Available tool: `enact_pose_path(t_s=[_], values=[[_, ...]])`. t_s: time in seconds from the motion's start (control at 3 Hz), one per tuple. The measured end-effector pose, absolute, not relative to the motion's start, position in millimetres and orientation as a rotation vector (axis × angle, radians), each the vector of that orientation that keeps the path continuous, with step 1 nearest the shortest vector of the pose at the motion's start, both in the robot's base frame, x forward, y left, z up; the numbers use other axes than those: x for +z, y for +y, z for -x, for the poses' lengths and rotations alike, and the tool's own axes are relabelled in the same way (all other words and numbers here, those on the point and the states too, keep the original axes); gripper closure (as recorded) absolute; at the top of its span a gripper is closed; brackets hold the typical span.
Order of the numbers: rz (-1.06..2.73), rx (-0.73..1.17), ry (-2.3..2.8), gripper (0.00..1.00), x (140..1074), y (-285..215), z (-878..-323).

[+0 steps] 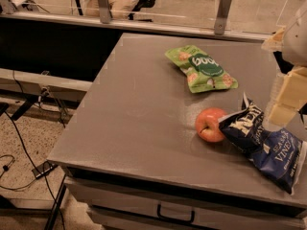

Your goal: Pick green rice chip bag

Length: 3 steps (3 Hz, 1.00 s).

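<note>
Camera view is showing what looks like the approach step: on the surface (134,123) a dark blue chip bag (266,145) is lying against the apple (210,124), to its right, and the gripper (286,97) is hanging above and right of the apple, spread wide open. The green rice chip bag (201,68) is lying untouched beyond the apple, calling for a reach farther back.
</note>
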State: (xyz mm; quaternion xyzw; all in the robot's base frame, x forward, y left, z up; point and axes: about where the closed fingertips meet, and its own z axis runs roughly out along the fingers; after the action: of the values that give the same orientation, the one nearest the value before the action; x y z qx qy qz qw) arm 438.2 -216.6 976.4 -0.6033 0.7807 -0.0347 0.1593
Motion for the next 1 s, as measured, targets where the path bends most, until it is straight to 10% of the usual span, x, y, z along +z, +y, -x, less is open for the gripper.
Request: enact_pose_path(t_s=[1.0], values=[[1.507, 0.020, 2.205, 0.00, 966.6, -221.1, -518.5]])
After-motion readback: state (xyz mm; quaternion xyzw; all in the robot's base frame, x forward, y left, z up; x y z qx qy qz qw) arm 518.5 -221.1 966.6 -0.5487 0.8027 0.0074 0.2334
